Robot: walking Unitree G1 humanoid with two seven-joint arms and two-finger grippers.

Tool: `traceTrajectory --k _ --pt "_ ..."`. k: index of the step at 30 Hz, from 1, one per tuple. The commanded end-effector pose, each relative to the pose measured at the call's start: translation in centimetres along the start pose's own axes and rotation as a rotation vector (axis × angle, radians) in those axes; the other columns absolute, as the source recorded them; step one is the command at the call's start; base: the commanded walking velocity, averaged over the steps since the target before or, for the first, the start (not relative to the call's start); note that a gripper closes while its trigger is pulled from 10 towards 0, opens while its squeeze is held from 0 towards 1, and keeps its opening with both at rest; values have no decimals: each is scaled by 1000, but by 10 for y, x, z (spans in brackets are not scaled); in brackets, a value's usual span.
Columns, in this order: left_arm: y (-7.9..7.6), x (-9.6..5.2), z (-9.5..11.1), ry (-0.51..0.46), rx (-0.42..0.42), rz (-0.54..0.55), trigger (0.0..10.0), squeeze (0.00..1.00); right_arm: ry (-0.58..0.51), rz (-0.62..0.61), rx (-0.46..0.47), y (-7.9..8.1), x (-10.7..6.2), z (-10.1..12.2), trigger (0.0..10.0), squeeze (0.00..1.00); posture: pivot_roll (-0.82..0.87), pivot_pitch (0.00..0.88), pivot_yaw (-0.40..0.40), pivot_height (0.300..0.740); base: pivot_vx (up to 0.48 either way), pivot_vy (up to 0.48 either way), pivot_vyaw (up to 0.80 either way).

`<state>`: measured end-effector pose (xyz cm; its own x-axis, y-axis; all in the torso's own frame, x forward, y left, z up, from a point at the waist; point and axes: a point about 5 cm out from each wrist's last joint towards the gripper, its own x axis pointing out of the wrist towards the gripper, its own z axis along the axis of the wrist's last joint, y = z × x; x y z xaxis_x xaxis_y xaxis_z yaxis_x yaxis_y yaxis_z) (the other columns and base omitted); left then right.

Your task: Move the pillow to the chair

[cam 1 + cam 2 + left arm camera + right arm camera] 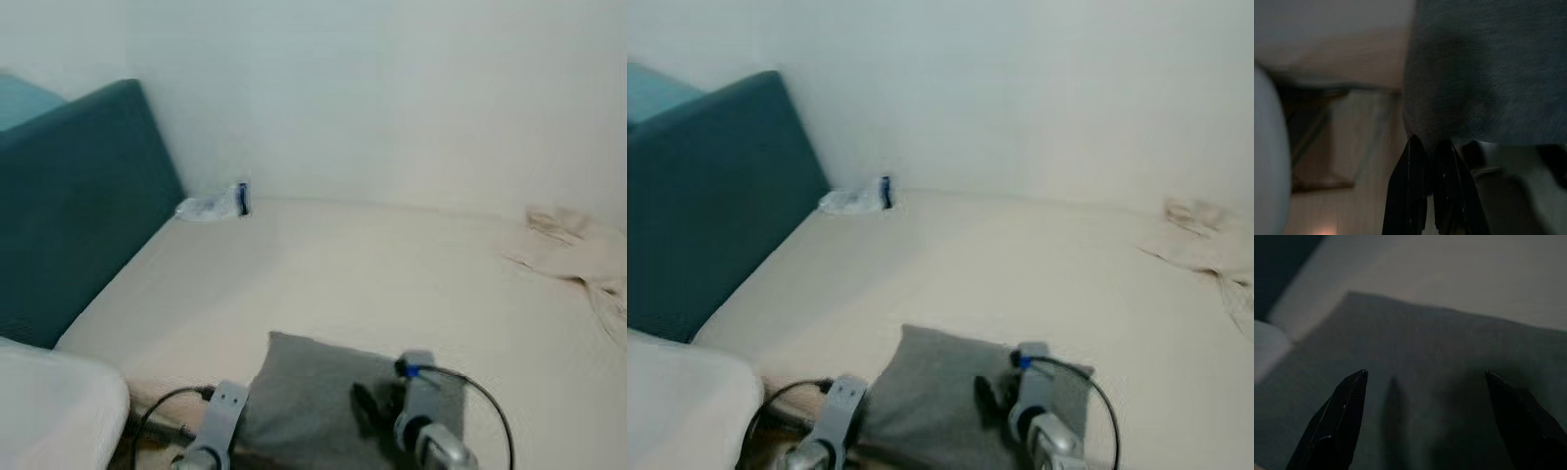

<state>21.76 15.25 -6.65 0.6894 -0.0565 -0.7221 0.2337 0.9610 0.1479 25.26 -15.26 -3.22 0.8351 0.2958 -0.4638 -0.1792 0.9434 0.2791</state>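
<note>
A grey pillow [313, 392] lies at the near edge of a beige bed [372, 274]. My left gripper [1430, 145] is at the pillow's left edge, its two black fingers pinched together on a fold of the grey fabric [1484, 78]. My right gripper [1425, 374] hovers just above the pillow's top face with its fingers [1347, 401] spread wide and nothing between them. In the left eye view one black finger [364, 406] of the right gripper shows over the pillow's middle.
A teal headboard [78, 206] rises on the left of the bed. A clear plastic item with a blue end [217, 204] lies by the white wall. Crumpled beige cloth [573, 245] sits at the far right. A white rounded object [49, 411] is at the near left.
</note>
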Motion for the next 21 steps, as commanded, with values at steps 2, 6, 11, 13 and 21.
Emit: traceTrajectory --k 2,6,11,13,21 --pt "3 -2 -9 35 -2 7 10000 0 38 1 -3 1 -2 -8 10000 0 -98 0 76 740 0 0 769" --pt "0 -5 -23 90 -63 7 10000 0 182 -19 -71 -3 -13 -35 10000 0 -101 0 71 740 0 0 767" --pt "5 -8 -33 128 -128 42 10000 0 208 -45 -63 -10 -18 -39 10000 0 -101 0 65 740 0 0 764" --pt "8 -9 -37 141 -161 62 10000 0 212 -51 -62 -13 -19 -39 10000 0 -99 0 61 740 0 0 769" --pt "23 -14 -49 177 -239 125 10000 0 226 -45 -68 -12 -20 -42 10000 0 -93 0 54 740 0 0 769"
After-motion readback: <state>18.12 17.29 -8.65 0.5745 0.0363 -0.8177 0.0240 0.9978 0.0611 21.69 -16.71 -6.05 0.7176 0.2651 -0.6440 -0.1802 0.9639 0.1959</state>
